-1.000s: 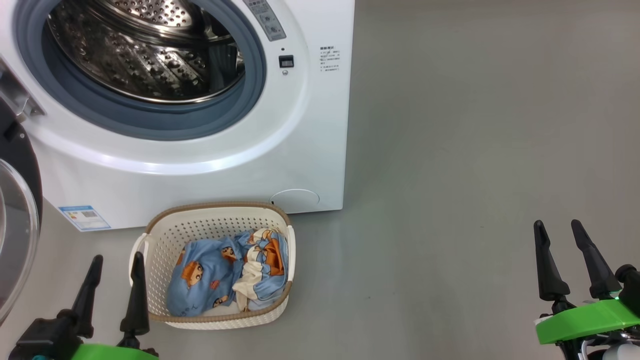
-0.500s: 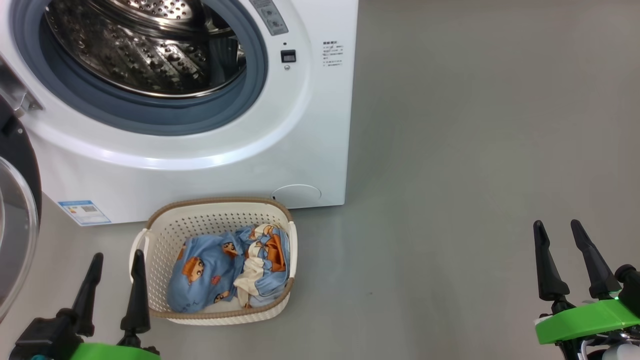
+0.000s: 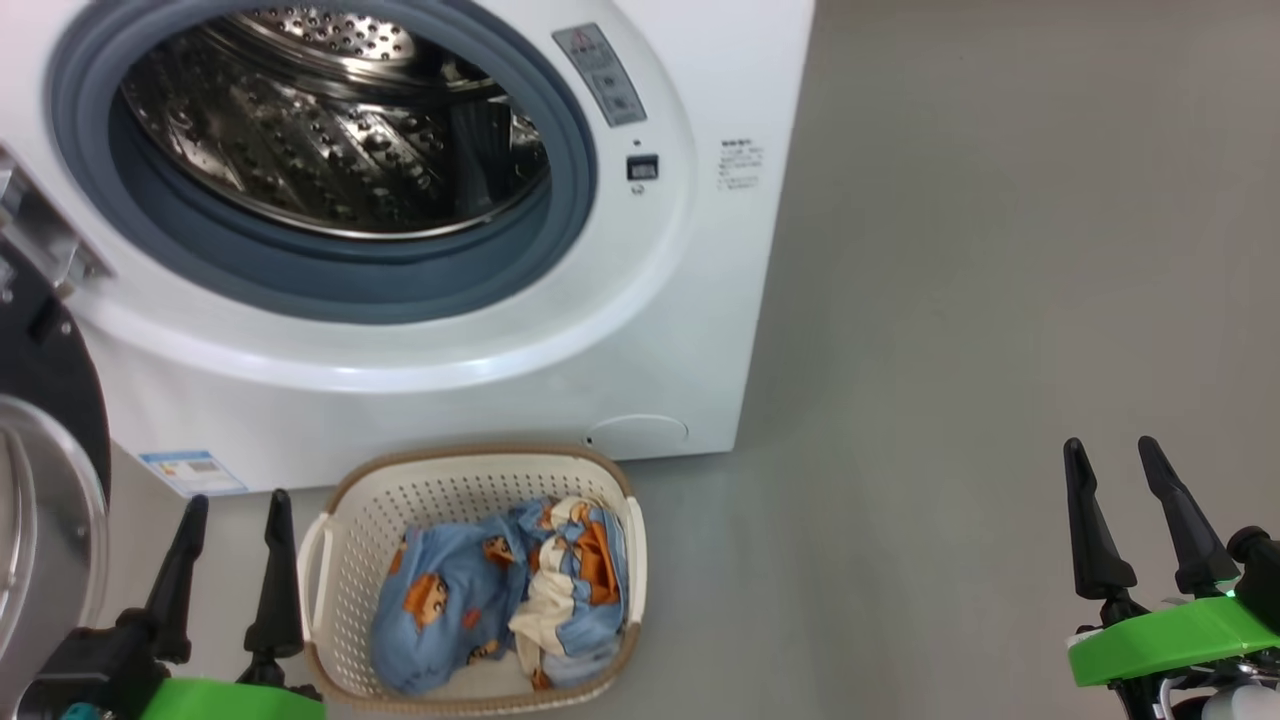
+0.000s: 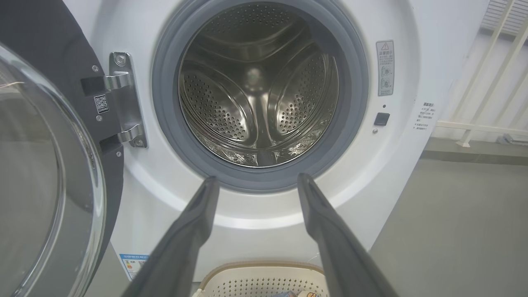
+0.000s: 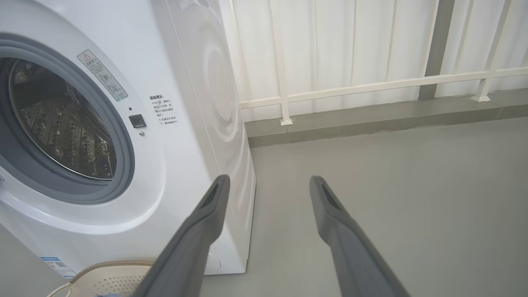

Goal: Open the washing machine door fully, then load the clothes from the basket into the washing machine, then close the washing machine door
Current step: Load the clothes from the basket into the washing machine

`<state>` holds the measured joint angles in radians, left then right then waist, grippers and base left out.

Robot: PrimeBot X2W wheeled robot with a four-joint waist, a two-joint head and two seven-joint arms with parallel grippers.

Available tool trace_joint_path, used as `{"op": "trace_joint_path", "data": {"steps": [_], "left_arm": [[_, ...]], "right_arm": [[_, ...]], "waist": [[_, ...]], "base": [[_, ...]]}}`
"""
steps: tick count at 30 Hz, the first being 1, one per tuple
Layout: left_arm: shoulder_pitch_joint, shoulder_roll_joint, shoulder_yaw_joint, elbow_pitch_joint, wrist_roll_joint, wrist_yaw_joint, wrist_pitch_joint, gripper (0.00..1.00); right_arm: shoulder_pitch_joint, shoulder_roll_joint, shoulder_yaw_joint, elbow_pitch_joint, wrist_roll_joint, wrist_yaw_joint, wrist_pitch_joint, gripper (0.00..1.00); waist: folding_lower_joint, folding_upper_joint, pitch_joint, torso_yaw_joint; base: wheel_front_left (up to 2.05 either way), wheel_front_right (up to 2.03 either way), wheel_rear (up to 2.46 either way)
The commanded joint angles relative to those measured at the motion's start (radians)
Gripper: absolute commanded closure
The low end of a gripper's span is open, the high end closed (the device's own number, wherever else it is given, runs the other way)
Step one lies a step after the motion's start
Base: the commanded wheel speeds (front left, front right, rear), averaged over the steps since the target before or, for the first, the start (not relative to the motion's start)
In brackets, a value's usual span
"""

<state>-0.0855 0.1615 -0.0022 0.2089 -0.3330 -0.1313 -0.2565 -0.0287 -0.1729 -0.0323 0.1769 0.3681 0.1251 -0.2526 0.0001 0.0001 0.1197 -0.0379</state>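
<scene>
The white washing machine stands in front of me with its steel drum bare. Its door hangs swung out at the far left; in the left wrist view the door shows its glass bowl and hinge. On the floor before the machine sits the cream basket holding the light-blue clothes. My left gripper is open just left of the basket, nothing between its fingers. Far to the right my right gripper is open over bare floor. The left gripper points at the drum opening.
Grey floor stretches to the right of the machine. In the right wrist view a white railing and wall run behind the machine, with a low kerb along the floor. A blue label sits low on the machine's front.
The whole head view has shifted, so the machine and basket sit further right and lower in it: the camera moved. Both grippers stay open at the same places in the picture.
</scene>
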Motion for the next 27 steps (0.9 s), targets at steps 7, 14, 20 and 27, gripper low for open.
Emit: {"op": "trace_joint_path", "data": {"steps": [7, 14, 20, 27], "left_arm": [[-0.036, 0.000, 0.024, -0.023, 0.023, 0.001, -0.005, 0.00], [-0.033, -0.025, 0.018, 0.003, 0.034, 0.001, -0.005, 0.00], [-0.032, -0.057, 0.009, 0.079, 0.027, 0.002, -0.005, 0.00], [-0.068, -0.088, -0.024, 0.222, 0.094, 0.003, -0.005, 0.00]], "right_arm": [[-0.024, -0.012, 0.013, -0.026, -0.002, 0.006, -0.009, 0.00], [-0.028, -0.010, 0.011, -0.028, 0.000, 0.006, -0.009, 0.00], [-0.035, -0.007, 0.012, -0.029, 0.001, 0.006, -0.009, 0.00], [-0.054, -0.002, 0.022, -0.033, 0.005, 0.006, -0.009, 0.00]], "waist": [[-0.0001, -0.0001, 0.008, -0.001], [-0.0001, -0.0001, 0.018, 0.002], [-0.0001, -0.0001, 0.032, 0.001], [-0.0001, -0.0001, 0.075, -0.004]], "base": [[0.59, -0.62, 0.03], [0.01, -0.01, 0.00], [0.00, 0.00, 0.00], [0.00, 0.00, 0.00]]}}
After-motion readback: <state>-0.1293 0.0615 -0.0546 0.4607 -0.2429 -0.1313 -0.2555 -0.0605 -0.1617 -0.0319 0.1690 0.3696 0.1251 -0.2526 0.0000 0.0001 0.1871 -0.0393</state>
